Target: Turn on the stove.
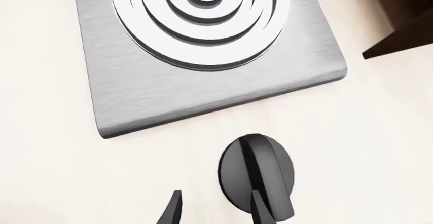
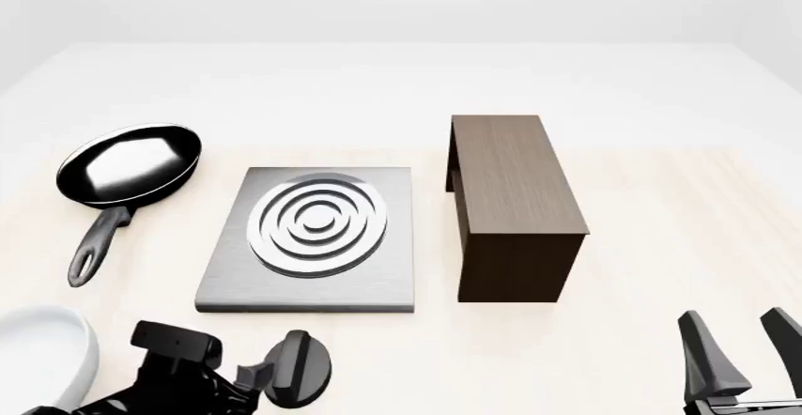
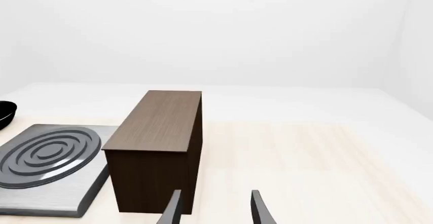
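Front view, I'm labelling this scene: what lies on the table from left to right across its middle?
Black frying pan → flat square brushed-grey metal stove plate with silver burner rings → dark brown wooden box.

No text, label, brand, number or sign can be read anywhere.
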Available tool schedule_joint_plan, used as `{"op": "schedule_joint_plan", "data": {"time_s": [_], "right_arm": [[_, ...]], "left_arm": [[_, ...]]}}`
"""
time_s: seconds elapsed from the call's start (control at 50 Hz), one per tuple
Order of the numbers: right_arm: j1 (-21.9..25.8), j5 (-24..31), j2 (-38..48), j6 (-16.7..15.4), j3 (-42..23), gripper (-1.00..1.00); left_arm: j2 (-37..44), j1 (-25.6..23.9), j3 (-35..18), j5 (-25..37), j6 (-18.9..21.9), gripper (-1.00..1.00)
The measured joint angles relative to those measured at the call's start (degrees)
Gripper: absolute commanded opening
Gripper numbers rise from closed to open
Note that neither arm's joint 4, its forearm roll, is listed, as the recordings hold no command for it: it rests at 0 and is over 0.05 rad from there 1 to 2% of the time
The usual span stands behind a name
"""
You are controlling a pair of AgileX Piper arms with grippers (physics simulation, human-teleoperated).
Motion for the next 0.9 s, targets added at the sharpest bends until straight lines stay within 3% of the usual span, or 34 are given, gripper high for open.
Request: {"op": "schedule_joint_plan", "data": {"time_s": [0.9], "right_arm": [[0.01, 0.0, 0.0, -0.01, 0.0, 1.0]], "left_arm": [[5.98, -4.43, -0.09, -5.06, -3.88, 1.0]]}}
